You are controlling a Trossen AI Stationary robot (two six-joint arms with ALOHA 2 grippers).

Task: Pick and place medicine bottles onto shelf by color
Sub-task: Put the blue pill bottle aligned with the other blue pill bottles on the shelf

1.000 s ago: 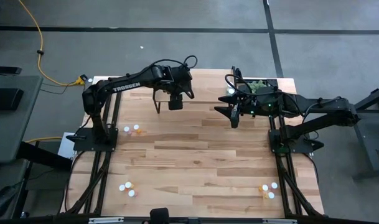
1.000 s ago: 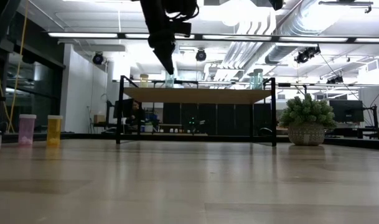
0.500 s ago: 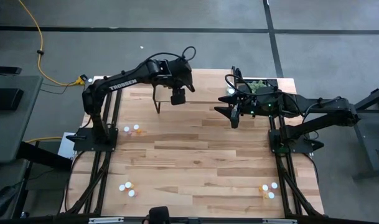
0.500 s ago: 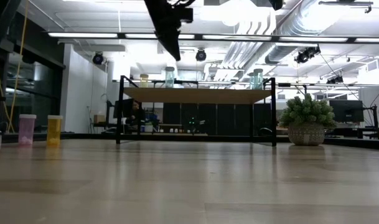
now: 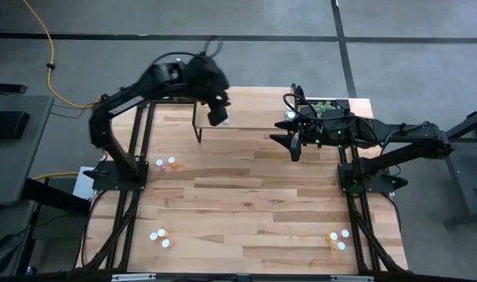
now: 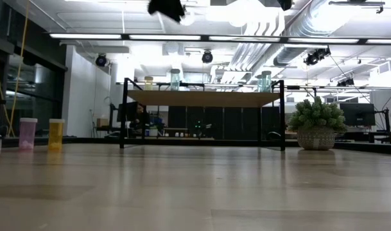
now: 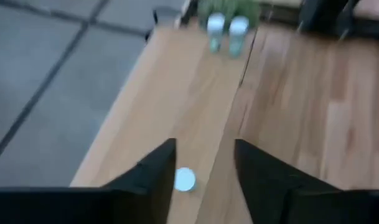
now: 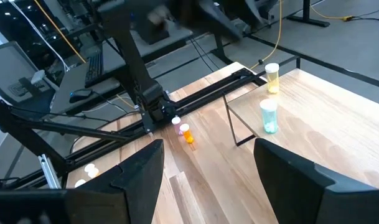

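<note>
Low view: potted plant (image 6: 316, 128) beside shelf (image 6: 204, 98).

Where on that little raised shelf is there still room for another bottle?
The shelf is bare along its middle. A yellow bottle and a teal bottle crowd one end; two more teal bottles crowd the end near the plant.
</note>
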